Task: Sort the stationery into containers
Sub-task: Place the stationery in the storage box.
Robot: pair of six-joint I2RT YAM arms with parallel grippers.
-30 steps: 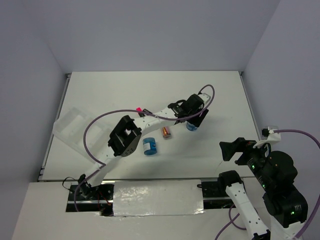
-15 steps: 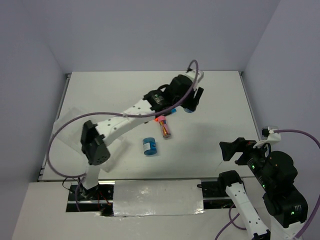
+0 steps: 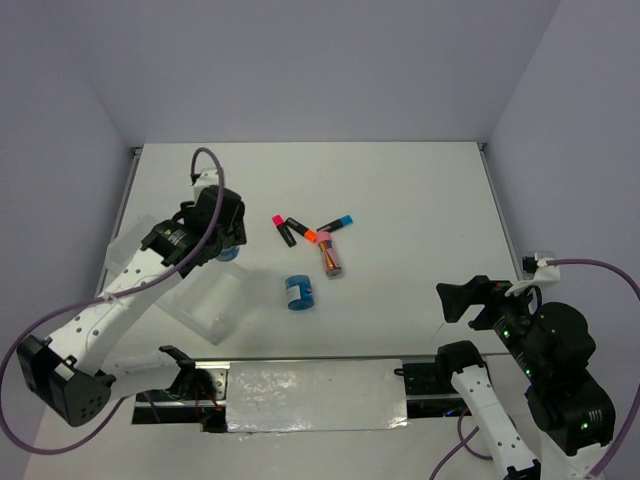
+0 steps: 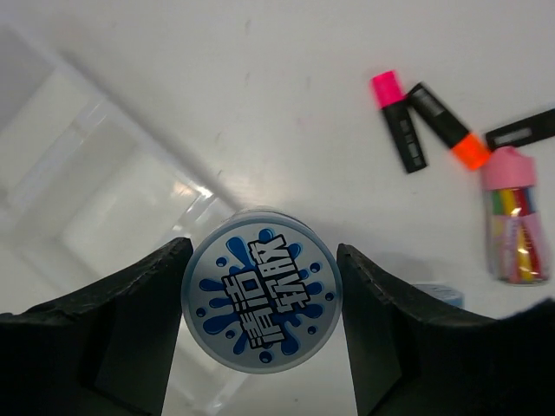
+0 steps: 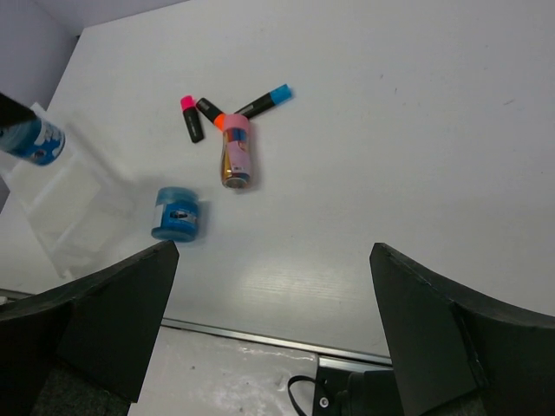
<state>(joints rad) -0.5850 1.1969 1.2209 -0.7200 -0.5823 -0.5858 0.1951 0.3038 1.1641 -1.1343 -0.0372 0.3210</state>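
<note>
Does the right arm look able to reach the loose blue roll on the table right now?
Probably yes: the right fingers are open, bare table lies between them and the blue roll, and the left fingers are off by the trays, shut on the other roll.

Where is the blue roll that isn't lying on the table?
Left side of the top view: the blue roll is clamped in the left tool, over the translucent trays.
</note>
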